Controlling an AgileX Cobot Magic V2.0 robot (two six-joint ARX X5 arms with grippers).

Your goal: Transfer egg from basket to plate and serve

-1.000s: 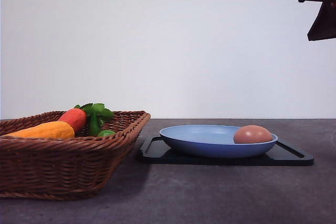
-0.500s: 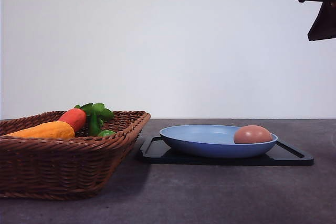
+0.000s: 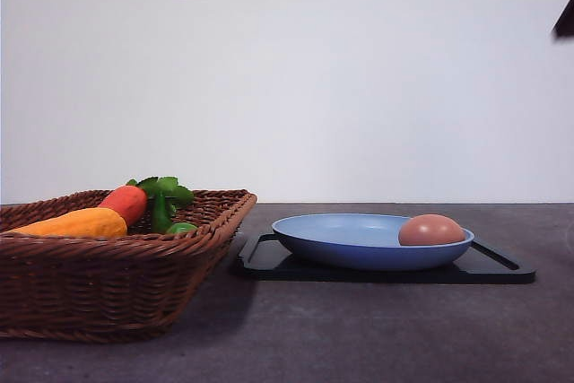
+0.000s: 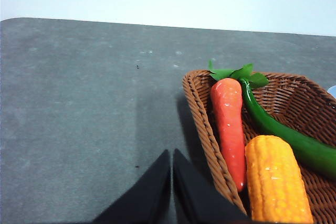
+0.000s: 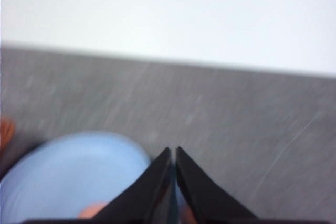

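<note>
The small brownish-pink egg (image 3: 431, 230) lies in the round light-blue plate (image 3: 359, 244), beside the dark woven wicker basket (image 3: 108, 271). The left wrist view reveals yellow corn (image 4: 277, 180) inside that basket. The left gripper (image 4: 171, 157) and right gripper (image 5: 173, 155) are both clenched, empty.

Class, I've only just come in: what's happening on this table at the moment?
Nothing is being held. The egg lies in the blue plate, near its right rim, and the plate sits on a black tray. The wicker basket on the left holds a toy carrot, corn and a long green vegetable. The left gripper is shut above bare table beside the basket; the right gripper, also shut, is raised to the right of the plate.
</note>
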